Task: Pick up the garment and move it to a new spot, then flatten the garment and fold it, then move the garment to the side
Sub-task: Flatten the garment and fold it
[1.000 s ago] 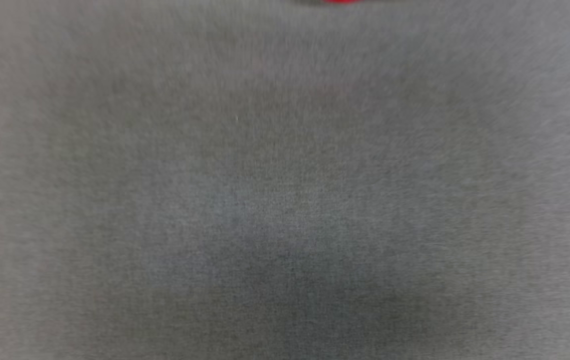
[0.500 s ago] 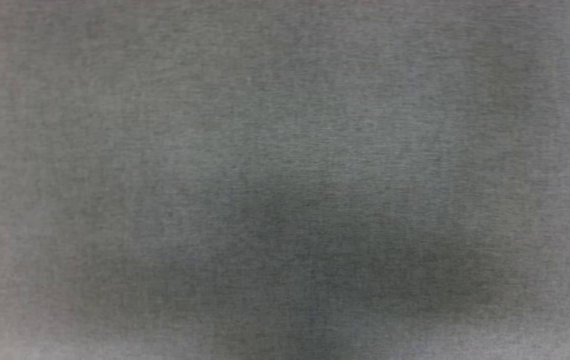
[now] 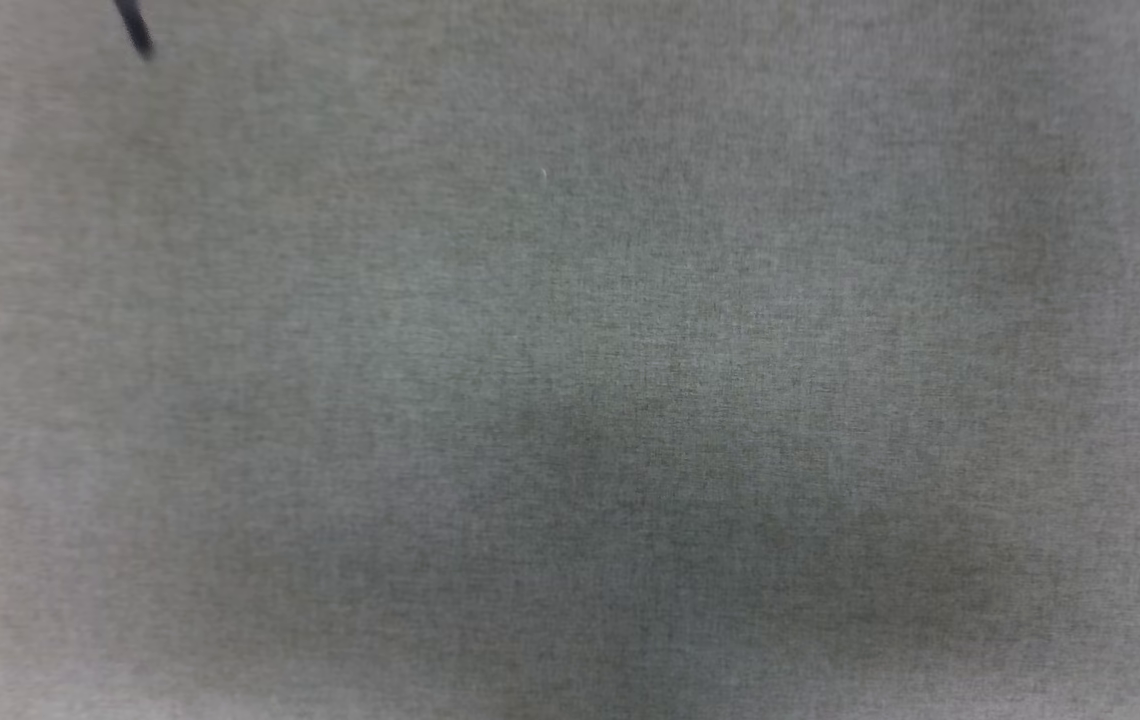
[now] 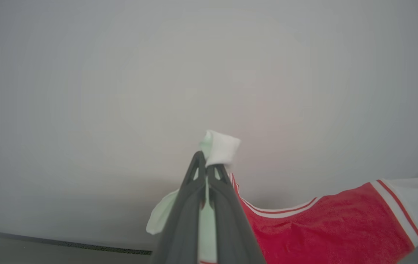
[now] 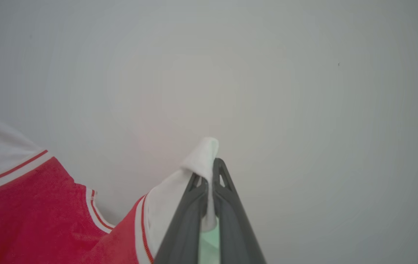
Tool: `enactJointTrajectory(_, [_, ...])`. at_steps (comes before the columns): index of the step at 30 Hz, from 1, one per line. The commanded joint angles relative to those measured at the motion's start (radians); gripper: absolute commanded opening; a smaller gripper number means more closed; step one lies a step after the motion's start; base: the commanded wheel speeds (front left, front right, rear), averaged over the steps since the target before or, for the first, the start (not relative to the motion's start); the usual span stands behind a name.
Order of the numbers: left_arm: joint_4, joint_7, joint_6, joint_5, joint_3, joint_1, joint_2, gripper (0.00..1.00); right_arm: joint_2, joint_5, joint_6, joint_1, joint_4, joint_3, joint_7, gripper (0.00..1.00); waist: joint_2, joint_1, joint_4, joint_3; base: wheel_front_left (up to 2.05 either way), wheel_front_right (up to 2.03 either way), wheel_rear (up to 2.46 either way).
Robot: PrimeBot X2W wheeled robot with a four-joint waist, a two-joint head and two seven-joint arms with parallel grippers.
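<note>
One step of the task looks half done: the garment (image 4: 322, 223) is up in the air.
Our left gripper (image 4: 206, 167) is closed tight on one white sleeve (image 4: 222, 146) and our right gripper (image 5: 209, 170) on the other, so it hangs stretched between them, we judge above the grey surface (image 3: 570, 360). We must yet lay it at a new spot, flatten it, fold it and move it aside.

Bench (image 3: 690, 250): covered in grey woven cloth of fine, even texture. A broad, soft shadow (image 3: 730, 540) lies on the cloth toward 6 o'clock of the head view. A tiny pale speck (image 3: 543, 173) sits toward 12 o'clock. Left wrist view: a dark edge strip (image 4: 62, 242) runs at 7 o'clock. Right wrist view: a small dark speck (image 5: 338, 64) lies at 2 o'clock.
</note>
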Motion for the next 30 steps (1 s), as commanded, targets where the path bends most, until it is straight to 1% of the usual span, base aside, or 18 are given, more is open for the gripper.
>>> enactJointTrajectory(1, [-0.001, -0.001, -0.006, -0.010, 0.002, 0.019, 0.002, 0.00, -0.015, 0.016, -0.002, 0.026, 0.006, 0.022, -0.002, 0.00, 0.0000, 0.0000, 0.015, -0.037, 0.00, 0.00, 0.00])
enactJointTrajectory(5, [-0.029, 0.001, -0.007, -0.025, -0.019, 0.135, -0.010, 0.00, -0.054, 0.111, -0.002, 0.109, 0.028, 0.141, -0.002, 0.00, 0.0000, 0.0000, 0.031, -0.106, 0.00, 0.00, 0.00])
enactJointTrajectory(7, [-0.061, 0.008, -0.007, -0.038, -0.031, 0.202, -0.007, 0.00, -0.074, 0.183, -0.002, 0.167, 0.026, 0.197, -0.002, 0.00, 0.0000, 0.0000, 0.038, -0.144, 0.00, 0.00, 0.00])
enactJointTrajectory(10, [-0.115, 0.007, -0.007, -0.065, -0.049, 0.323, 0.010, 0.00, -0.117, 0.277, -0.002, 0.275, 0.021, 0.290, 0.001, 0.00, 0.0000, 0.0000, 0.044, -0.208, 0.00, 0.00, 0.00])
enactJointTrajectory(11, [-0.133, 0.015, -0.007, -0.073, -0.058, 0.363, 0.018, 0.00, -0.133, 0.316, -0.002, 0.307, 0.021, 0.307, 0.003, 0.00, 0.0000, 0.0000, 0.046, -0.229, 0.00, 0.00, 0.00])
enactJointTrajectory(14, [-0.178, 0.019, -0.007, -0.100, -0.072, 0.487, 0.055, 0.00, -0.154, 0.435, -0.002, 0.431, -0.014, 0.406, 0.036, 0.00, 0.0000, 0.0000, 0.040, -0.296, 0.00, 0.00, 0.00])
enactJointTrajectory(15, [-0.192, 0.019, -0.007, -0.111, -0.072, 0.529, 0.072, 0.00, -0.178, 0.470, -0.002, 0.464, -0.040, 0.435, 0.043, 0.00, 0.0000, 0.0000, 0.037, -0.315, 0.00, 0.00, 0.00])
enactJointTrajectory(17, [-0.214, 0.025, -0.007, -0.124, -0.084, 0.620, 0.093, 0.00, -0.202, 0.559, -0.002, 0.563, -0.103, 0.516, 0.077, 0.00, 0.0000, 0.0000, 0.029, -0.354, 0.00, 0.00, 0.00])
enactJointTrajectory(18, [-0.226, 0.026, -0.007, -0.130, -0.087, 0.665, 0.105, 0.00, -0.231, 0.599, -0.002, 0.605, -0.138, 0.536, 0.085, 0.00, 0.0000, 0.0000, 0.026, -0.373, 0.00, 0.00, 0.00])
enactJointTrajectory(20, [-0.257, 0.022, -0.008, -0.140, -0.094, 0.747, 0.135, 0.00, -0.263, 0.689, -0.002, 0.689, -0.227, 0.601, 0.117, 0.00, 0.0000, 0.0000, 0.020, -0.404, 0.00, 0.00, 0.00])
enactJointTrajectory(22, [-0.286, 0.017, -0.007, -0.150, -0.099, 0.839, 0.158, 0.00, -0.327, 0.757, -0.002, 0.762, -0.303, 0.616, 0.133, 0.00, 0.0000, 0.0000, 0.018, -0.431, 0.00, 0.00, 0.00])
enactJointTrajectory(24, [-0.323, 0.015, -0.007, -0.156, -0.104, 0.936, 0.173, 0.00, -0.369, 0.815, -0.002, 0.849, -0.376, 0.642, 0.157, 0.00, 0.0000, 0.0000, 0.018, -0.458, 0.00, 0.00, 0.00])
enactJointTrajectory(25, [-0.346, 0.009, -0.001, -0.158, -0.105, 0.983, 0.184, 0.00, -0.397, 0.837, -0.002, 0.887, -0.404, 0.637, 0.163, 0.00, 0.0000, 0.0000, 0.017, -0.470, 0.00, 0.00, 0.00])
enactJointTrajectory(27, [-0.400, -0.003, 0.016, -0.170, -0.103, 1.075, 0.209, 0.00, -0.438, 0.876, -0.002, 0.964, -0.460, 0.632, 0.182, 0.00, 0.0000, 0.0000, 0.020, -0.490, 0.00, 0.00, 0.00])
enactJointTrajectory(29, [-0.462, -0.015, 0.042, -0.180, -0.096, 1.171, 0.236, 0.00, -0.481, 0.912, -0.002, 1.040, -0.508, 0.621, 0.202, 0.00, 0.0000, 0.0000, 0.024, -0.506, 0.00, 0.00, 0.00])
enactJointTrajectory(30, [-0.496, -0.022, 0.056, -0.190, -0.091, 1.217, 0.246, 0.00, -0.501, 0.920, -0.002, 1.075, -0.540, 0.631, 0.217, 0.00, 0.0000, 0.0000, 0.027, -0.513, 0.00, 0.00, 0.00])
